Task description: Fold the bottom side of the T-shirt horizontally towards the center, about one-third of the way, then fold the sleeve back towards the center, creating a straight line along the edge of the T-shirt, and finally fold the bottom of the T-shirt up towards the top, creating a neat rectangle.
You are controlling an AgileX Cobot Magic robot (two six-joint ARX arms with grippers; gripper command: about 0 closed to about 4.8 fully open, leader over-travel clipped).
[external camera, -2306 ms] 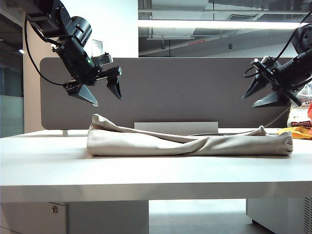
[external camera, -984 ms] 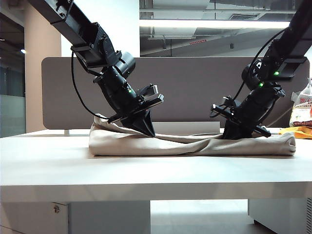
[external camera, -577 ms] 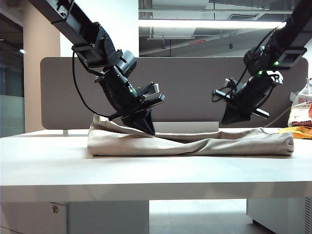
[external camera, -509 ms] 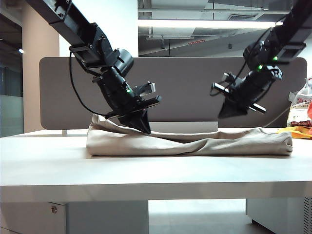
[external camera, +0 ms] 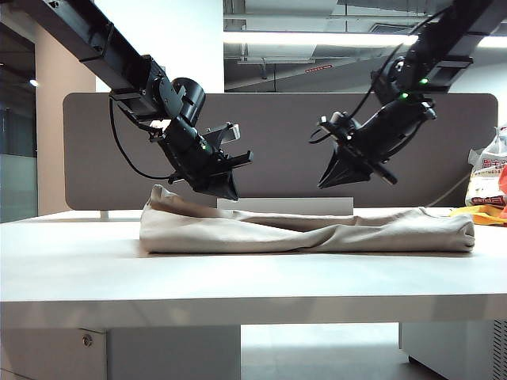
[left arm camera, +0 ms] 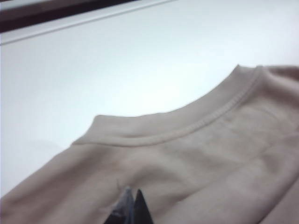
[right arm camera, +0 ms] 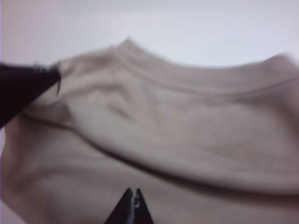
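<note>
The beige T-shirt (external camera: pixel 317 233) lies folded in a long low bundle across the table (external camera: pixel 238 277). My left gripper (external camera: pixel 231 195) hangs shut just above the bundle's left part, holding nothing. My right gripper (external camera: pixel 323 184) is shut and empty, higher up over the middle. In the left wrist view the shut tips (left arm camera: pixel 132 192) point at the T-shirt (left arm camera: pixel 196 154) below its ribbed collar (left arm camera: pixel 205 116). The right wrist view shows its shut tips (right arm camera: pixel 132 191) over the T-shirt (right arm camera: pixel 187 135), with the left gripper's dark fingers (right arm camera: pixel 23 88) at one side.
A grey partition (external camera: pixel 277 134) stands behind the table. A low white box (external camera: pixel 285 204) sits behind the shirt. A yellow cloth (external camera: pixel 483 212) and a bag (external camera: pixel 489 178) lie at the far right. The table's front edge (external camera: pixel 238 305) runs across the exterior view.
Both grippers came down open onto the shirt, shut, and have now lifted off it empty. The right one rose and swung left towards the middle; the left rose slightly.
</note>
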